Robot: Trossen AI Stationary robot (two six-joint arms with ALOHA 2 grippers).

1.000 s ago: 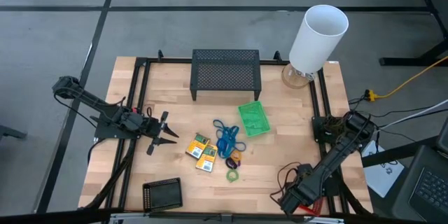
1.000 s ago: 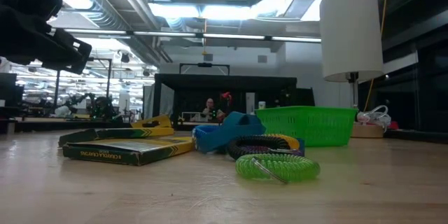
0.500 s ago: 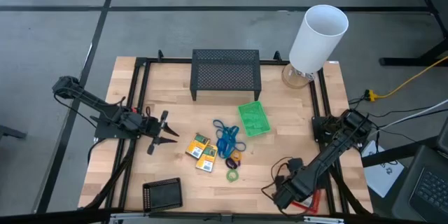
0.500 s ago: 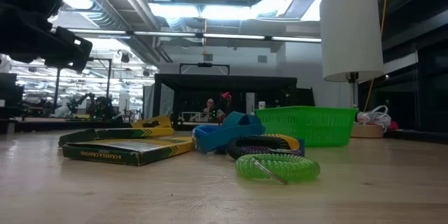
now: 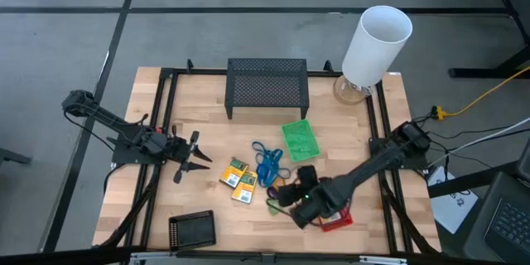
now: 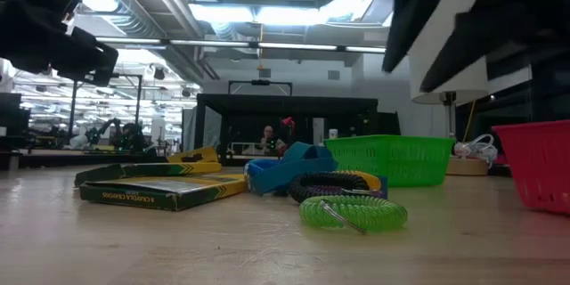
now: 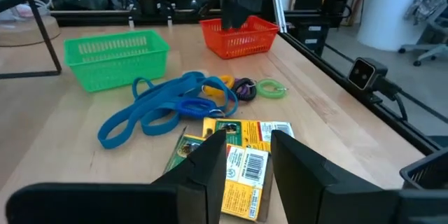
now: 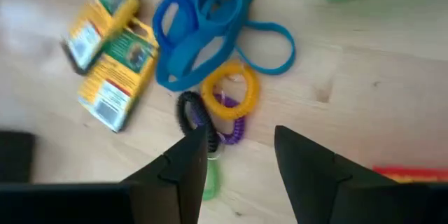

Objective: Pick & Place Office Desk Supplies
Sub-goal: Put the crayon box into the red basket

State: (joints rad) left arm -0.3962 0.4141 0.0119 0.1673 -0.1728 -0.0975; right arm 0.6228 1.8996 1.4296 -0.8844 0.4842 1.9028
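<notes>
My right gripper (image 5: 286, 195) (image 8: 241, 147) hangs open, slanting down over the small rings: orange (image 8: 231, 91), purple (image 8: 232, 130), green (image 6: 352, 212). Its fingers touch none of them. Blue band loops (image 5: 267, 164) and yellow-and-green packs (image 5: 238, 180) lie flat just left of the rings. A green basket (image 5: 300, 141) stands behind them, and a red basket (image 5: 337, 219) sits under my right wrist. A black basket (image 5: 192, 230) is at the near left. My left gripper (image 5: 195, 159) (image 7: 248, 157) waits open at the left, pointing at the packs (image 7: 241, 175).
A black mesh stand (image 5: 267, 85) is at the far middle and a tall white cylinder (image 5: 377, 43) at the far right corner. A black frame rail (image 5: 157, 132) runs along each side of the table. Bare wood lies between the left gripper and the packs.
My right gripper has swung from the near right corner toward the table's middle, tipping downward, and now hangs over the rings. The red basket, before only a red patch under the arm near that corner, now shows farther left and appears in the low view.
</notes>
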